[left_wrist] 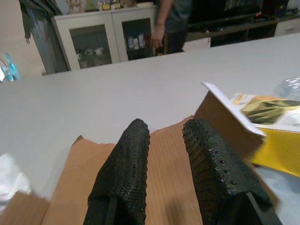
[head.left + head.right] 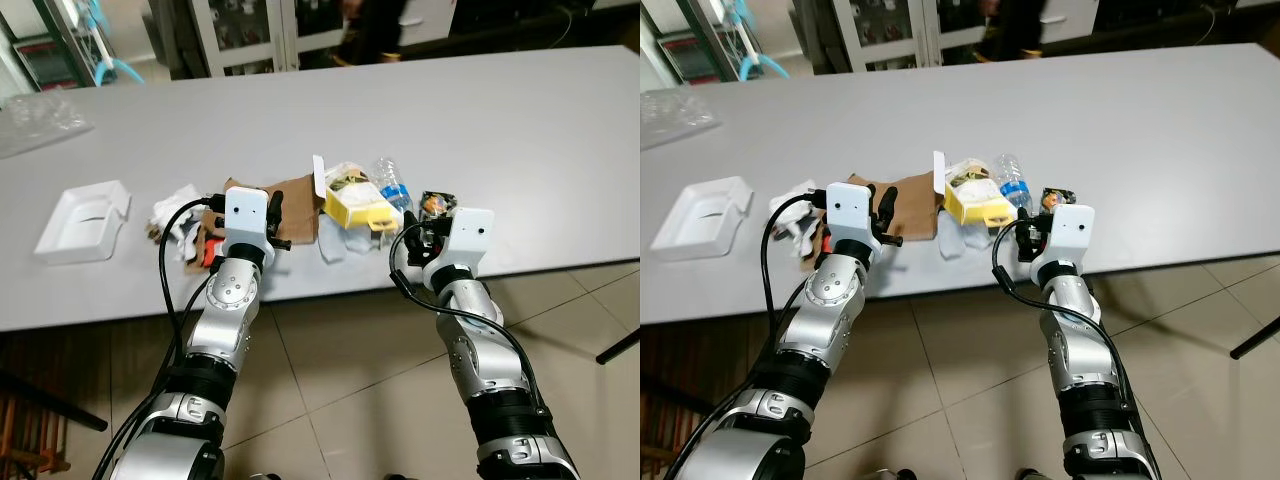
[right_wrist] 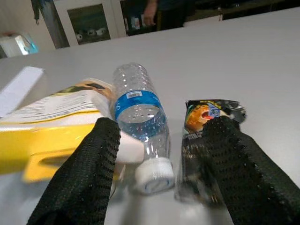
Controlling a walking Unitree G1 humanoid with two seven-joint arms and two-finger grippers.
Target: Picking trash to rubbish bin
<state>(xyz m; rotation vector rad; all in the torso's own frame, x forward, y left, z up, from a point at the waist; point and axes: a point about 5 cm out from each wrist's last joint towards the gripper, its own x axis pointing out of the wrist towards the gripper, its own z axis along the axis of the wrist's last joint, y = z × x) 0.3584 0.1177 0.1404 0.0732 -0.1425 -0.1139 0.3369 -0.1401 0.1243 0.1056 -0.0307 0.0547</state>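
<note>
The right gripper (image 3: 161,178) is hovering with fingers apart over the bottle (image 3: 139,117) lying beside the yellow box, a light, slick, crushable thing probably best pinched mid-body, while the left gripper (image 1: 171,173), nearly closed, is resting above cardboard (image 1: 70,187).

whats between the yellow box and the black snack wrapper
A clear plastic water bottle with a blue label lies between the yellow box and black snack wrapper, seen in the right wrist view.

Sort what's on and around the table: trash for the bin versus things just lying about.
Trash: plastic bottle, yellow box, snack wrapper, brown cardboard, crumpled tissues.

Lying about: white tray, cabinet, a person standing behind the table.
</note>
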